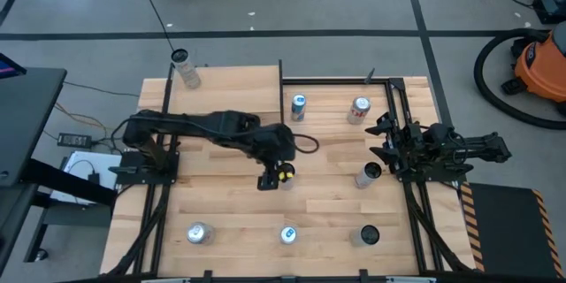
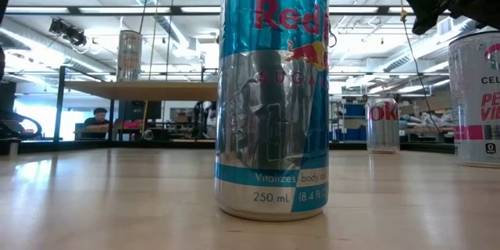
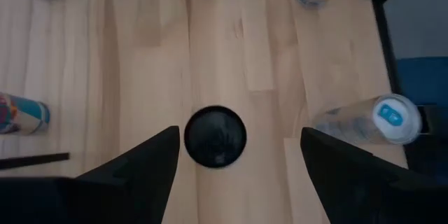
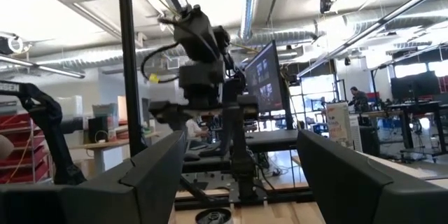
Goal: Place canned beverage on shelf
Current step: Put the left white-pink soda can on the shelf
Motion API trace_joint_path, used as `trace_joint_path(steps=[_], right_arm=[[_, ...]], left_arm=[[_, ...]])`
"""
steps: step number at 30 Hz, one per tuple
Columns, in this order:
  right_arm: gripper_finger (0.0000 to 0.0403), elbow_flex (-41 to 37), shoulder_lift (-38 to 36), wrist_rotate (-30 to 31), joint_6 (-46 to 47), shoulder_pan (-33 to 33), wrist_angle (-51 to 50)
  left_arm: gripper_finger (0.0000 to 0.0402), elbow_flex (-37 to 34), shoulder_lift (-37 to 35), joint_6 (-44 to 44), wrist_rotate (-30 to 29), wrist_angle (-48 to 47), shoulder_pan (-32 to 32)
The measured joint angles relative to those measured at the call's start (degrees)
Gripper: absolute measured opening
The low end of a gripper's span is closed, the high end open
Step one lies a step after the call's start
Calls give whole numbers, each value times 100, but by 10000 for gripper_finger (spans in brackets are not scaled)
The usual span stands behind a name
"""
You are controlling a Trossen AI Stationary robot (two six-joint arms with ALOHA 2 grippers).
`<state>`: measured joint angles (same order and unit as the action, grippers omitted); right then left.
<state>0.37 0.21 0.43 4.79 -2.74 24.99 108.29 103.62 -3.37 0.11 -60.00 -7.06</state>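
Left gripper [image 1: 277, 179]: fingers spread, grasping nothing — hangs directly above a black-topped can [image 3: 215, 136].
Shelf [image 1: 225, 78]: well beyond it, one can [image 1: 186, 69] already on top.
Right gripper [image 1: 386, 139]: fingers apart, empty — at the table's edge.

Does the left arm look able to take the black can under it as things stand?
Probably yes. The left gripper hangs over the black can, its jaws open wider than the can and nothing between them. The nearest other can lies off to one side, apart from it.
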Motion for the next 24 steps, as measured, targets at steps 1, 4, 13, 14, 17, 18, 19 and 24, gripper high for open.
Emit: trace_joint_path(steps=[1, 4, 13, 14, 17, 18, 19, 24], right_arm=[[285, 1, 0, 0, -1, -1, -11], [285, 1, 0, -1, -1, -1, -26], [285, -1, 4, -2, -1, -1, -64], [285, 1, 4, -2, -2, -2, -65], [285, 1, 4, -2, -4, 0, -67], [285, 1, 4, -2, -4, -1, -67], [285, 1, 4, -2, -4, 0, -75], [285, -1, 4, -2, -50, -2, -113]], left_arm=[[300, 0, 62, 18, -34, -33, -12], [300, 0, 226, 91, -36, -36, -29], [300, 0, 642, 326, -48, -40, 29], [300, 0, 667, 370, -49, -66, 46], [300, 0, 719, 406, -49, -136, 67], [300, -2, 721, 406, -46, -144, 79], [300, -2, 721, 408, -23, -121, 82], [300, 0, 716, 373, 34, -125, 82]])
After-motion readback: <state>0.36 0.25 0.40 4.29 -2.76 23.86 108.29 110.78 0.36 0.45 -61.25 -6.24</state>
